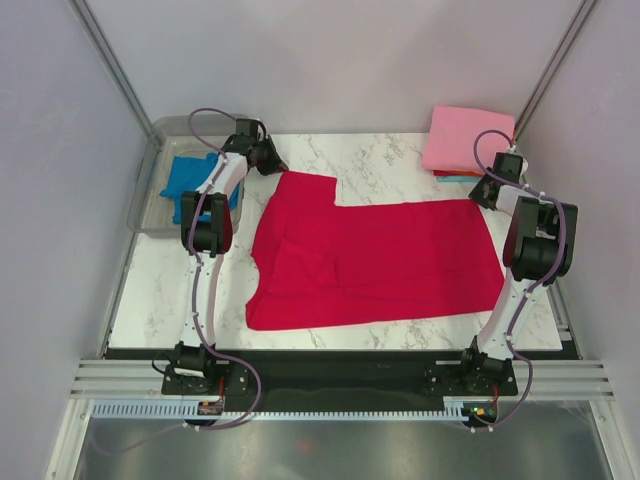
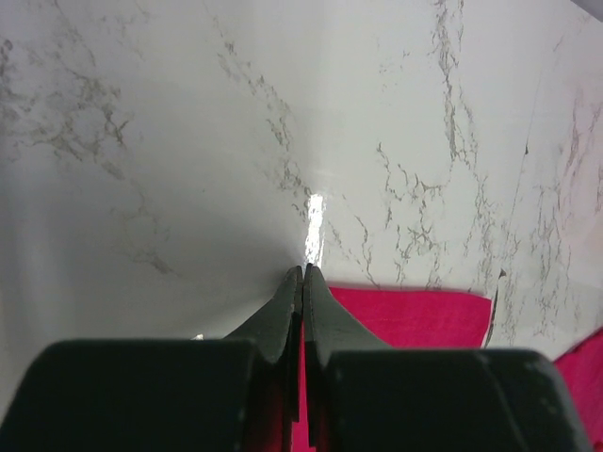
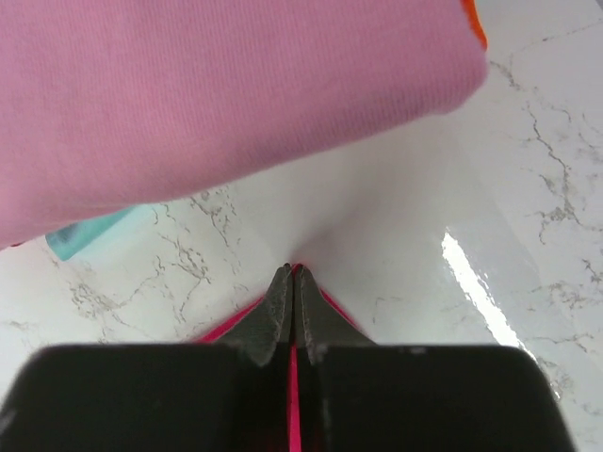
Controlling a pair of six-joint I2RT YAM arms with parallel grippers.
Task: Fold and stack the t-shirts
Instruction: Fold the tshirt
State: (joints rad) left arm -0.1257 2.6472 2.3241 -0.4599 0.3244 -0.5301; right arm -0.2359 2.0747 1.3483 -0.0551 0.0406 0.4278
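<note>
One red t-shirt (image 1: 380, 250), left fingers (image 2: 281, 311) and right fingers (image 3: 275, 315) clamping it. One tub (image 1: 148, 215) holds one blue t-shirt (image 1: 190, 180); one pink t-shirt (image 1: 465, 135) sits outside.

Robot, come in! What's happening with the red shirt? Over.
Left tool shut on red t-shirt, far-left corner. Right tool shut on its far-right corner. Shirt spread out, unstacked. Pink t-shirt close ahead of right tool.

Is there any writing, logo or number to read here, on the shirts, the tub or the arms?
No readable text anywhere.
The red t-shirt, pink t-shirt, blue t-shirt and clear tub are plain; left arm and right arm carry no legible marking.
</note>
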